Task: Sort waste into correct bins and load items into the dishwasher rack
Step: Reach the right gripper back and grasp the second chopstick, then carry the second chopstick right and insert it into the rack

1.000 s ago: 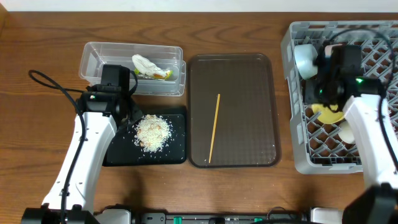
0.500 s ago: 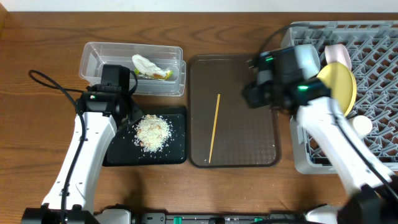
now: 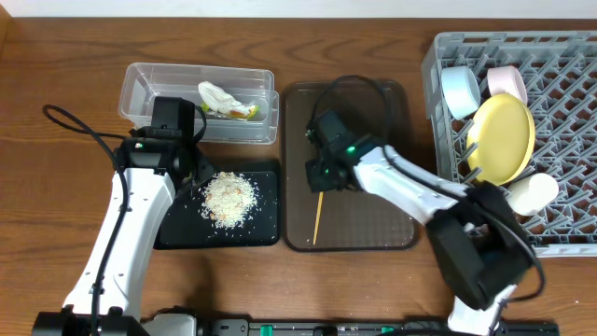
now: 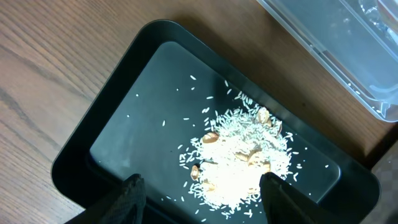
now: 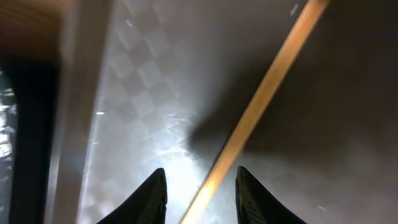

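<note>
- Right gripper (image 3: 323,177): low over the brown tray (image 3: 373,121), near its left side. Fingers apart and straddling the chopstick (image 5: 267,81), not clamped on it.
- Chopstick (image 3: 317,219): one in view, lying flat on the brown tray. It runs almost straight along the tray with a slight slant. Its upper part is hidden under the gripper in the overhead view.
- Left gripper (image 4: 202,202): above the black tray (image 4: 124,106), fingers spread wide and holding nothing.
- Rice (image 4: 239,155): pale heap with a few brownish bits, in the middle of the black tray. Loose grains are scattered around it.
- Tub (image 3: 140,89): clear, behind the black tray and left of the brown tray.
- Wrapper (image 3: 224,98): in the right half of the tub, crumpled white with green and orange.
- Rack (image 3: 569,224): grey lattice, at the table's (image 3: 56,47) right edge.
- Plate (image 3: 504,138): yellow, on edge in the rack.
- Blue bowl (image 3: 459,91): on its side, in the rack's far left corner.
- Pale bowl (image 3: 504,79): just beside the blue bowl, partly behind the plate.
- Cup (image 3: 534,192): tipped over, below the plate
</note>
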You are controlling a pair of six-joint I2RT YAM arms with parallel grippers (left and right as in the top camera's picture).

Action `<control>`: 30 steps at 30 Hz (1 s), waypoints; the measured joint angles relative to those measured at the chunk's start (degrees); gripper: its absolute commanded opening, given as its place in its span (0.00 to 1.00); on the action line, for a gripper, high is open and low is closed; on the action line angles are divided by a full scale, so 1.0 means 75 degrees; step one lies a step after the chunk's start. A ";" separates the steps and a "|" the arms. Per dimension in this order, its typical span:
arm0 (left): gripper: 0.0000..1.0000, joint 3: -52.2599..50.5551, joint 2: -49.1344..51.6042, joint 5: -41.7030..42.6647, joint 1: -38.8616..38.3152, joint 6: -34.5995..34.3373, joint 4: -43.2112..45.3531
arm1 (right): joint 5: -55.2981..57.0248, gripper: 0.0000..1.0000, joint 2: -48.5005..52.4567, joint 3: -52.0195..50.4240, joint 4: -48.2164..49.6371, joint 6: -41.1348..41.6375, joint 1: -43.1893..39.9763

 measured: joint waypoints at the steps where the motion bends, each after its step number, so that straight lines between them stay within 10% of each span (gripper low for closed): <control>1: 0.62 0.0000 0.0000 0.0000 0.0000 0.0000 -0.0003 | 0.0087 0.29 0.0099 -0.0012 -0.0015 0.0099 0.0061; 7: 0.62 0.0000 0.0000 0.0000 0.0000 0.0000 -0.0003 | 0.0734 0.01 0.0154 0.0003 -0.0291 0.0562 0.0207; 30: 0.62 0.0000 0.0000 0.0000 0.0000 0.0000 -0.0003 | 0.1177 0.01 -0.3314 0.0125 -0.2285 -0.2025 -0.3491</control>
